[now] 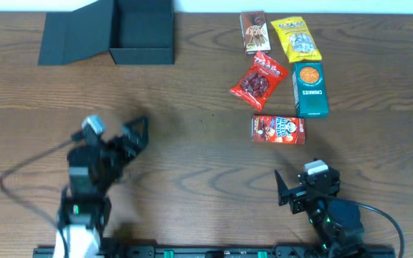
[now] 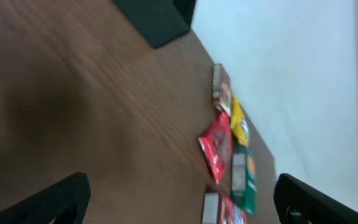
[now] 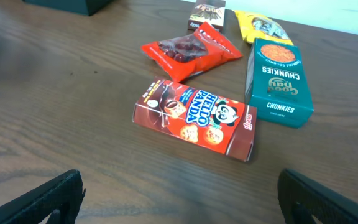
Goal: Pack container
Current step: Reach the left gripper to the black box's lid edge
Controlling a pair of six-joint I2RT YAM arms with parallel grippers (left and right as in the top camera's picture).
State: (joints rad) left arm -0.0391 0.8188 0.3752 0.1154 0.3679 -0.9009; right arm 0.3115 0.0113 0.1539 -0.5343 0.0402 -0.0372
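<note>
Overhead shows one open container (image 1: 142, 55) and five snack packs (image 1: 278, 130), well apart.

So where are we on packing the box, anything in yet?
Done: the dark matte square container is open, with its flap lid folded out, and it looks empty inside. In hand: nothing. The left gripper and right gripper are both open and empty. Left: all five snacks lie outside it: brown packet, yellow packet, red pouch, teal carton, red Hello Panda box. Then close the lid.
</note>
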